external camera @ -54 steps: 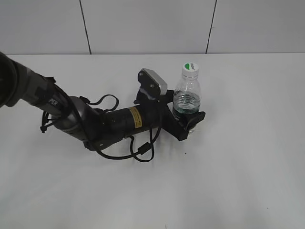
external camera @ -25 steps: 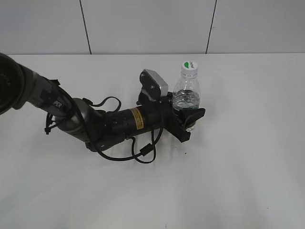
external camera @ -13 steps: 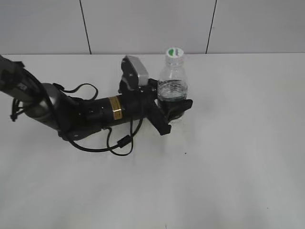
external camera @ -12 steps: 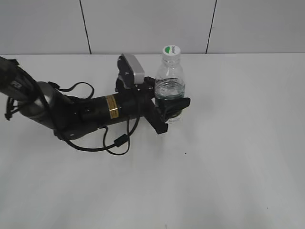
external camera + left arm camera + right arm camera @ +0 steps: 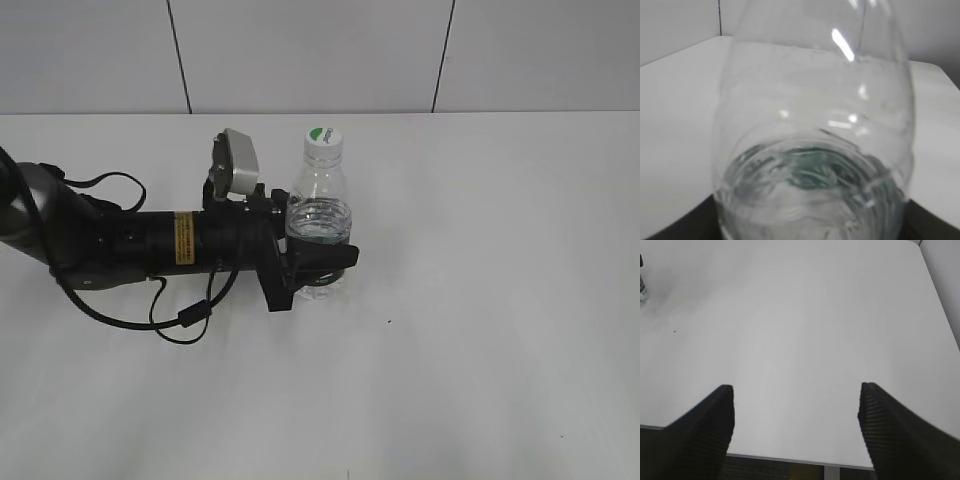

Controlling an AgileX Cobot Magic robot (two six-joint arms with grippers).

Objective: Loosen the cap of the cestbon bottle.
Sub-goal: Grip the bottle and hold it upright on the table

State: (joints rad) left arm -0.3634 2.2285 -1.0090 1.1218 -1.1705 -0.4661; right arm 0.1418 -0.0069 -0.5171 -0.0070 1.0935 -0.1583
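1. Cestbon bottle (image 5: 318,225): small clear plastic water bottle, upright in the left gripper, just above the white table (image 5: 500,300). Water fills only its lower part, and it has no label. It serves as the reference for every place given below.
2. Cap (image 5: 323,139): white screw cap with a green patch on top, seated on the bottle's narrow neck, at the highest point of the bottle.
3. Left gripper (image 5: 318,268): black, reaching in from the left of the bottle along a low, nearly level arm. Its fingers are closed around the bottle's lower body, one in front and one behind. In the left wrist view the bottle (image 5: 812,150) fills almost the whole frame, pressed close to the camera.
4. Wrist camera housing (image 5: 240,163): grey box mounted on the left arm, just left of the bottle's shoulder.
5. Black cable (image 5: 185,312): loops under the left arm, down and to the left of the bottle.
6. Right gripper (image 5: 796,427): two ribbed black fingers spread wide with nothing between them, above bare table, well to the right of the bottle.
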